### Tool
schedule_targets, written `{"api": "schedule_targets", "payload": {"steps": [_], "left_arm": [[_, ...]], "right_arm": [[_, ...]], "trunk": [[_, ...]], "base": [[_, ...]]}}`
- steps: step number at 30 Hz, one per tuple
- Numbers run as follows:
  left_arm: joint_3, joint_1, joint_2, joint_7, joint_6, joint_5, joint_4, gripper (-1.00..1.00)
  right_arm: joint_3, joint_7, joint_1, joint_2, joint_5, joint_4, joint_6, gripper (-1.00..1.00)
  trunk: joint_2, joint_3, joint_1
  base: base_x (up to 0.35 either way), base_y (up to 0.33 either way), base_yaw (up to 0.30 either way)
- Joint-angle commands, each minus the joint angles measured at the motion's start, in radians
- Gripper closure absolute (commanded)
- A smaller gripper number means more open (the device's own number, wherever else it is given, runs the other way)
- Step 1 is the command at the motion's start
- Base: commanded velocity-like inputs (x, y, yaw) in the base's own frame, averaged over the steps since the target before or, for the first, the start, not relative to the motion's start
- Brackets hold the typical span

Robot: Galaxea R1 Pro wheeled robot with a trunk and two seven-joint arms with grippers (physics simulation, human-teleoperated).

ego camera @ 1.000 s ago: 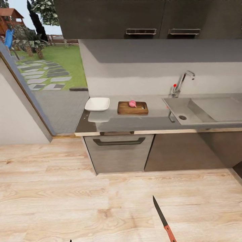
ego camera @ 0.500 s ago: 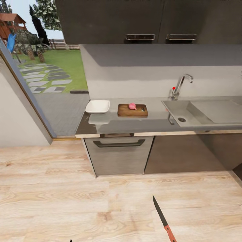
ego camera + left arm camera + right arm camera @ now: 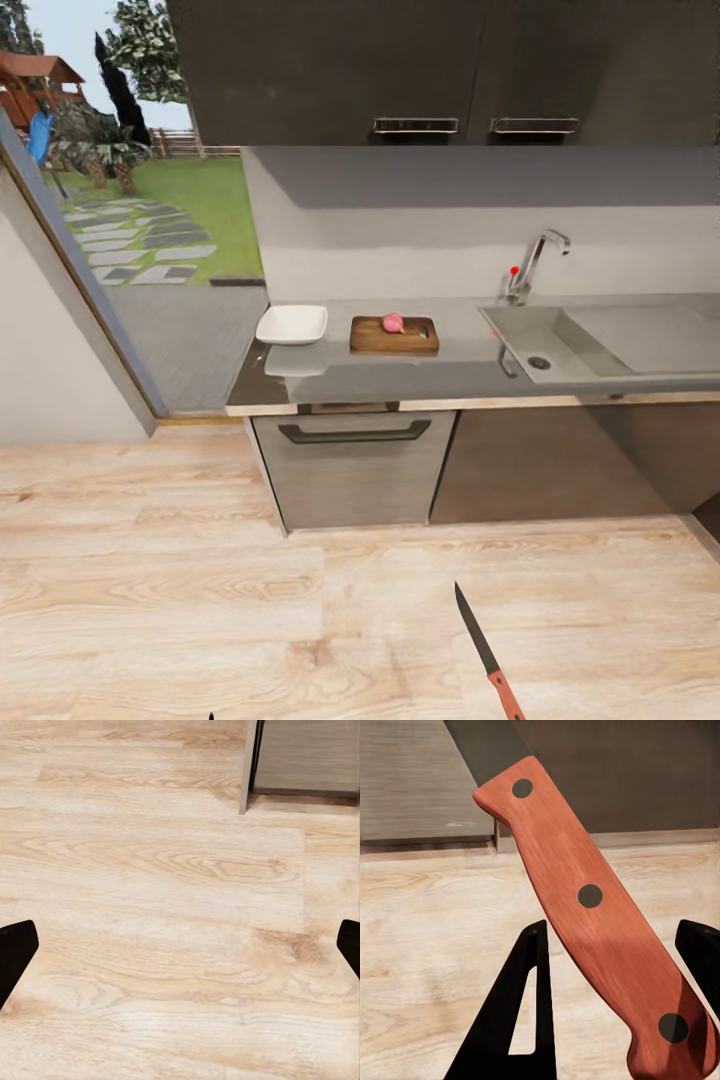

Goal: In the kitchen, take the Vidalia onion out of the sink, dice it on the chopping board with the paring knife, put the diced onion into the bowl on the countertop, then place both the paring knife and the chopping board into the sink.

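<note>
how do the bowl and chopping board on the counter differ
The bowl is white and empty, while the chopping board is brown wood with a pink onion on it. The bowl sits at the countertop's end by the window; the chopping board lies nearer the sink. Both rest flat on the countertop.

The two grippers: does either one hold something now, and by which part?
The right gripper holds the paring knife by its red-orange handle. The left gripper is open, holding nothing.
</note>
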Motion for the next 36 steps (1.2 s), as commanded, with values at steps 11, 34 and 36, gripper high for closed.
{"api": "schedule_targets", "payload": {"steps": [11, 34, 36], "left_arm": [[0.0, -0.002, 0.0, -0.001, -0.005, 0.003, 0.004, -1.0], [0.0, -0.002, 0.0, -0.001, -0.005, 0.004, 0.004, -1.0], [0.0, -0.002, 0.0, -0.001, -0.005, 0.004, 0.004, -1.0]], "right_arm": [[0.009, -0.003, -0.001, 0.0, -0.008, 0.001, -0.003, 1.0], [0.009, -0.003, -0.001, 0.0, -0.008, 0.001, -0.003, 1.0], [0.009, -0.003, -0.001, 0.0, -0.008, 0.001, -0.003, 1.0]], "trunk": [[-0.001, 0.016, 0.0], [-0.001, 0.053, 0.0], [-0.001, 0.056, 0.0]], "base": [[0.0, 0.0, 0.0], [0.0, 0.0, 0.0], [0.0, 0.0, 0.0]]}}
